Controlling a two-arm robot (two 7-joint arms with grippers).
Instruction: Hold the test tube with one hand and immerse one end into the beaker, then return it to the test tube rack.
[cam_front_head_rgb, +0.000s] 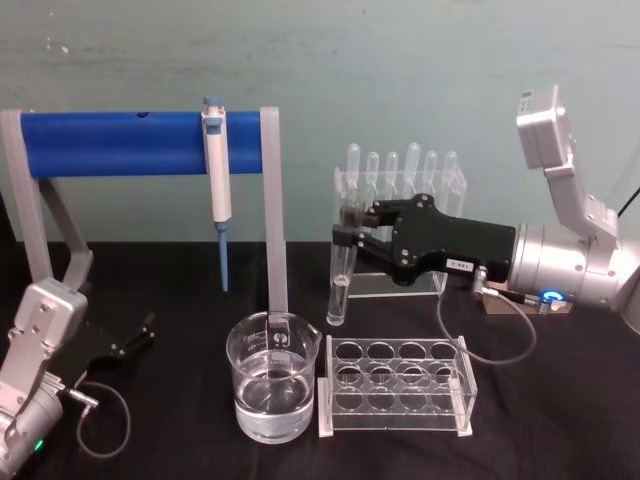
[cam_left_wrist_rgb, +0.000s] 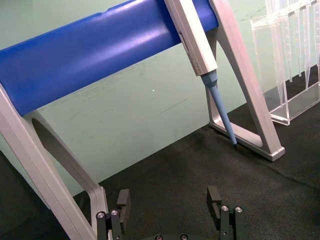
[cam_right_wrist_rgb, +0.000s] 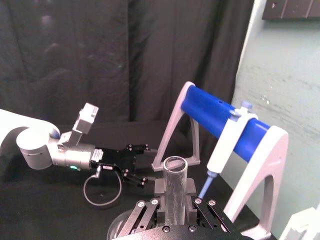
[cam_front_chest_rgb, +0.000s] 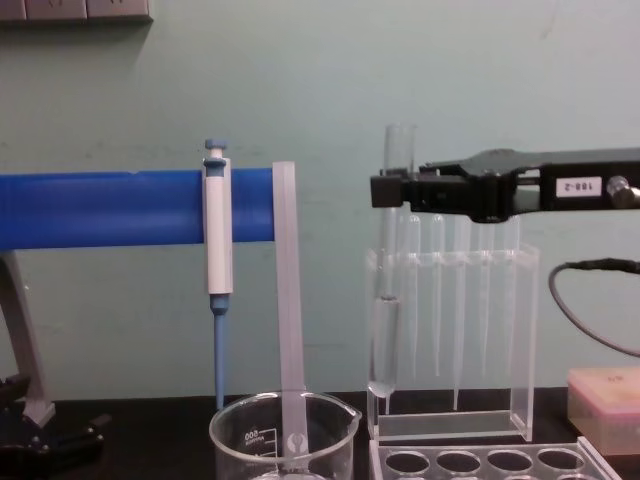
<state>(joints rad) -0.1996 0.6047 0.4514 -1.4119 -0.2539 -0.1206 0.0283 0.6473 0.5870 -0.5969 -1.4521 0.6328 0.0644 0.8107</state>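
Item 1, test tube (cam_front_head_rgb: 340, 288): I have it hanging upright in the air, open rim up and round bottom clear of the black table, so the closed end can go into liquid first.
Item 2, right gripper (cam_front_head_rgb: 348, 233): its fingers pinch the tube's upper part, reaching in level from the right. By my reading, the high grip leaves most of the glass free below for dipping.
Item 3, beaker (cam_front_head_rgb: 245, 365): part filled with clear liquid, below the gripper's tips, to their left and nearer the robot. The tube is not yet over it.
Item 4, test tube rack (cam_front_head_rgb: 395, 418): below the gripper, just beside the beaker, holes facing up to take the tube back.
Item 5, pipette stand (cam_front_head_rgb: 452, 180): behind the gripper.
Item 6, pipettor (cam_front_head_rgb: 217, 170): hung on a blue bar (cam_front_head_rgb: 110, 145), left of the tips.
Item 7, left gripper (cam_front_head_rgb: 133, 336): parked low, far left, fingers (cam_left_wrist_rgb: 123, 201) spread.
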